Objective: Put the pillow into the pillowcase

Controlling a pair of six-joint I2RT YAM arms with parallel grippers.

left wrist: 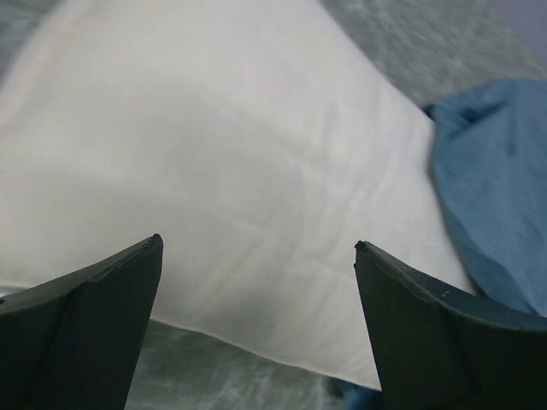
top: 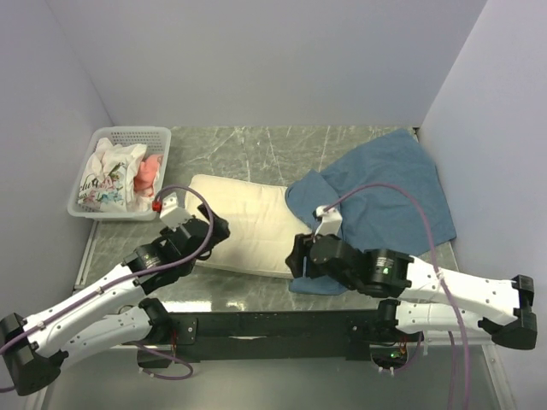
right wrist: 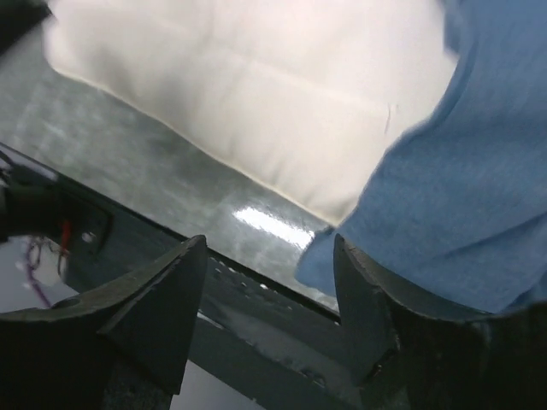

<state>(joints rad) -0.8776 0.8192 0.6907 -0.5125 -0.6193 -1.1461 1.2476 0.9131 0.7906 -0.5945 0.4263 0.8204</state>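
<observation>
The cream-white pillow (top: 244, 224) lies flat in the middle of the table, its right end covered by the mouth of the dusty-blue pillowcase (top: 389, 184), which spreads wrinkled to the right. My left gripper (top: 220, 229) hovers over the pillow's near left part. In the left wrist view the left gripper (left wrist: 258, 248) is open with only the pillow (left wrist: 222, 145) behind it and the pillowcase (left wrist: 496, 205) at right. My right gripper (top: 297, 256) is at the near edge where the two meet. The right gripper (right wrist: 269, 243) is open and empty beside the pillowcase (right wrist: 461, 171) and the pillow (right wrist: 256, 77).
A white basket (top: 87, 190) with printed cloth and pink fabric stands at the back left. Pale walls close in the table on three sides. A black rail (top: 273, 326) with the arm bases runs along the near edge.
</observation>
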